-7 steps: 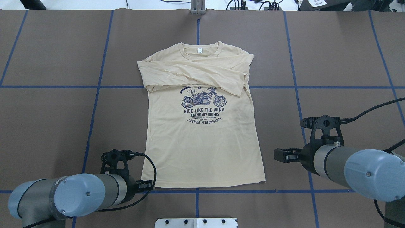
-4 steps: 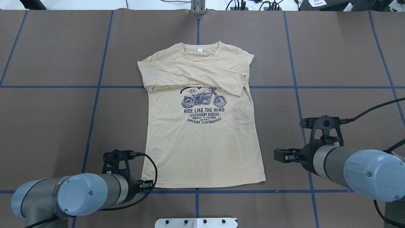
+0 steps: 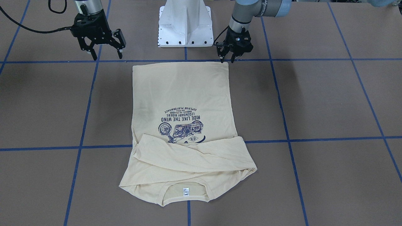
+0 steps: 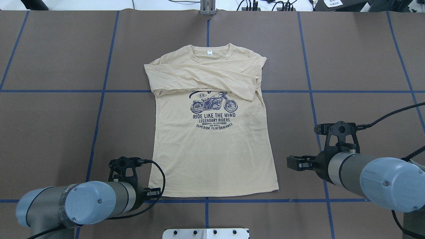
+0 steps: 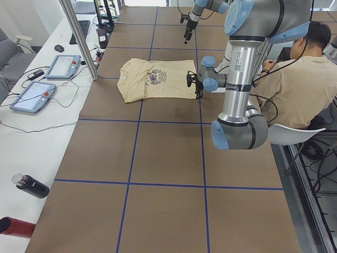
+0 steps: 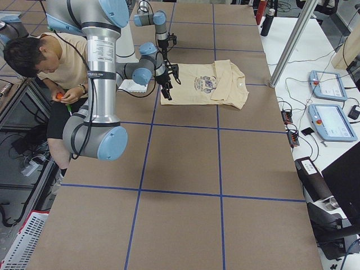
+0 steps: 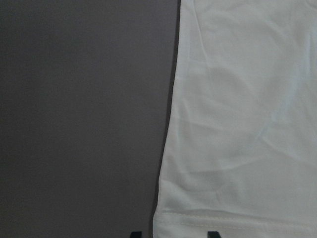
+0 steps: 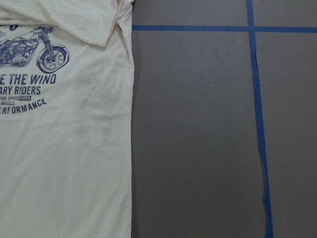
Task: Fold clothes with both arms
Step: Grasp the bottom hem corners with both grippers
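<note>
two arms stretched low over the brown table [image 4: 49,132] from the robot's side. the left arm [image 4: 89,202] lay nearly level, with the left gripper [image 3: 226,59] pointing down at the hem corner of the shirt [image 4: 212,149] on the robot's left. its fingers were parted by a narrow gap. in the left wrist view their tips stood either side of that corner, with nothing pinched between them. whether they touched the cloth could not be told. the right arm [image 4: 382,182] was posed much the same. the right gripper [image 3: 106,57] hung with its fingers spread wide and empty, off the cloth, near the other hem corner but apart from it.

the shirt lay flat, print side up, mid-table, with its collar away from the robot. both long sleeves were folded across the chest, one over the other, and covered the top edge of the navy motorcycle print [image 4: 214,103]. a white collar tag [image 4: 210,52] showed inside the neckline.

blue tape lines [image 4: 232,200] gridded the table, one running just beside the hem. a white pedestal base [image 3: 185,28] stood between the arms. in the side views a person [image 5: 300,84] sat behind the robot. past the collar end, a white bench held two teach pendants [image 5: 63,66], an aluminium post [image 5: 79,39] and a dark bottle [image 5: 30,185].
</note>
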Robot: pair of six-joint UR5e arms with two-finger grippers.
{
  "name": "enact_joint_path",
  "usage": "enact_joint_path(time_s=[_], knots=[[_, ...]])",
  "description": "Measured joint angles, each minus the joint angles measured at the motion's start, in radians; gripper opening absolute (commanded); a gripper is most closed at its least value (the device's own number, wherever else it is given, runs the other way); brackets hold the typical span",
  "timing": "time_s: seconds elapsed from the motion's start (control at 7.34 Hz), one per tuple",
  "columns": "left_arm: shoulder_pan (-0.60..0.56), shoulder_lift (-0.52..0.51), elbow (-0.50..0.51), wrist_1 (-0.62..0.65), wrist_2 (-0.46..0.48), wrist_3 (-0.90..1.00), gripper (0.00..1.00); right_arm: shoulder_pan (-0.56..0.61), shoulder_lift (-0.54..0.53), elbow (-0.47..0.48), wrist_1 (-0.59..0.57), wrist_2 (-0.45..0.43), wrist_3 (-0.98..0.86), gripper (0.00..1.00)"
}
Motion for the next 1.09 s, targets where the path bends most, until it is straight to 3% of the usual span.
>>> enact_joint_path(time_s=[0.82,0.95,1.09], knots=[[-0.001,-0.029,0.034,0.000,0.000,0.000,0.45,-0.001,0.007,-0.010,0.000,-0.001,-0.001,1.00],[-0.001,-0.035,0.041,0.000,0.000,0.000,0.43,-0.001,0.008,-0.011,0.000,-0.001,-0.001,1.00],[-0.002,-0.037,0.044,0.000,0.000,0.000,0.33,-0.001,0.008,-0.011,0.000,-0.001,-0.001,1.00]])
